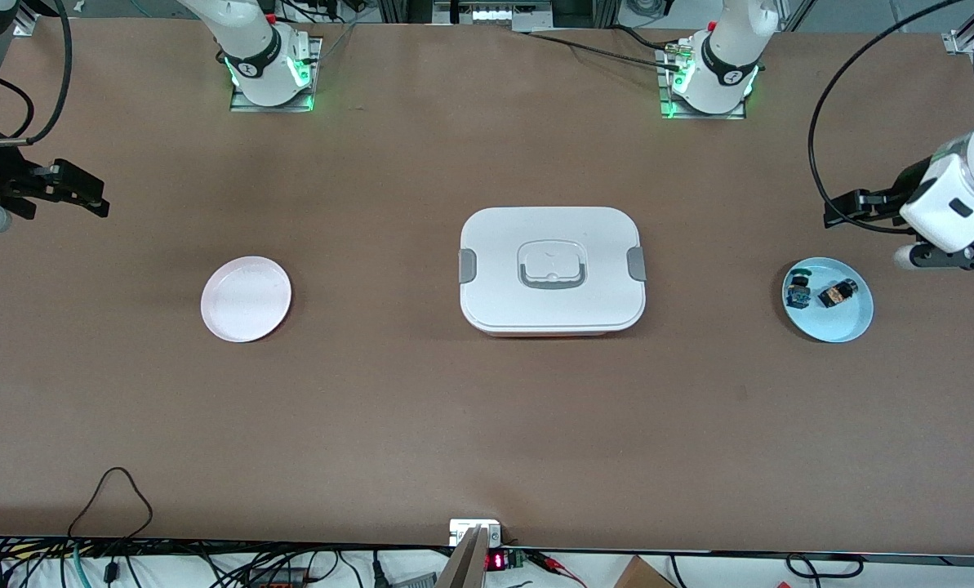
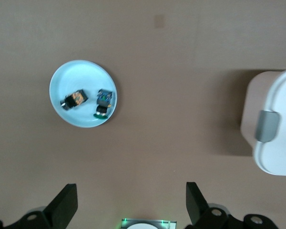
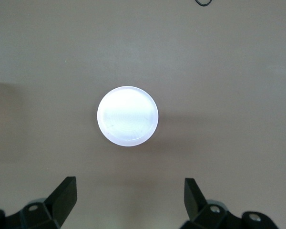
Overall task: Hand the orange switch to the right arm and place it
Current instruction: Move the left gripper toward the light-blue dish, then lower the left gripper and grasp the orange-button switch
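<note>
The right arm waited while the left moved, both with jaws spread; the orange switch (image 1: pixel 838 293) lay untouched.

Front view: the switch sat on a light-blue plate (image 1: pixel 850 327) near the table's left-arm end, beside a blue-green switch (image 1: pixel 798 291); a white lidded box (image 1: pixel 552 269) stood mid-table, a pink plate (image 1: pixel 246 298) toward the right-arm end.
Left wrist view: the left gripper (image 2: pixel 131 202) hung open above bare table near the blue plate.
Right wrist view: the right gripper (image 3: pixel 130 200) hung open near the pink plate.

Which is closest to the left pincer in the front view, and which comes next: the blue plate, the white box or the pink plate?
From the left pincer:
1. Blue plate, at the left arm's end, holding both switches.
2. White box, mid-table.
3. Pink plate, toward the right arm's end.
</note>
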`<action>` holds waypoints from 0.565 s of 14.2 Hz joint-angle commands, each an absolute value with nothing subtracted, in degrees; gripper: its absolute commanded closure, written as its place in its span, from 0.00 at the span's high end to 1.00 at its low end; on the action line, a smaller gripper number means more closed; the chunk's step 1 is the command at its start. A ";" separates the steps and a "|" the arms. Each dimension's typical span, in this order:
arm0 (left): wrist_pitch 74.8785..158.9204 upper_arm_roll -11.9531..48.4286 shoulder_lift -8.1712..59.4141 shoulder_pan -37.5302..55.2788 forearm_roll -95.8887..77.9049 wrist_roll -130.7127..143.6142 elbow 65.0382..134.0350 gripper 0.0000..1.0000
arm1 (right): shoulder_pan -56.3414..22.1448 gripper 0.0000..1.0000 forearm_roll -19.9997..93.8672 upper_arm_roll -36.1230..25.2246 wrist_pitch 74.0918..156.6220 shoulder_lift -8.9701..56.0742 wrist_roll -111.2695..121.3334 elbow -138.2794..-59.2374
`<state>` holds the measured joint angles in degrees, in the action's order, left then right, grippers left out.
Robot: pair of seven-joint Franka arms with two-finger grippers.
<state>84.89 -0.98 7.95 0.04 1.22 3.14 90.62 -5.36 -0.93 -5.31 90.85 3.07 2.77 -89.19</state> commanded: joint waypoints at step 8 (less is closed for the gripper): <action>95.67 -1.06 12.92 -9.30 2.29 10.02 99.56 0.97 | -5.45 1.00 -2.64 -5.19 91.23 3.08 3.16 -88.68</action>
<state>90.42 -1.42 14.03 -7.28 1.24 8.94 94.89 -5.38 -1.80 -5.31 91.16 3.07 2.79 -89.19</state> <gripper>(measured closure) 0.026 0.000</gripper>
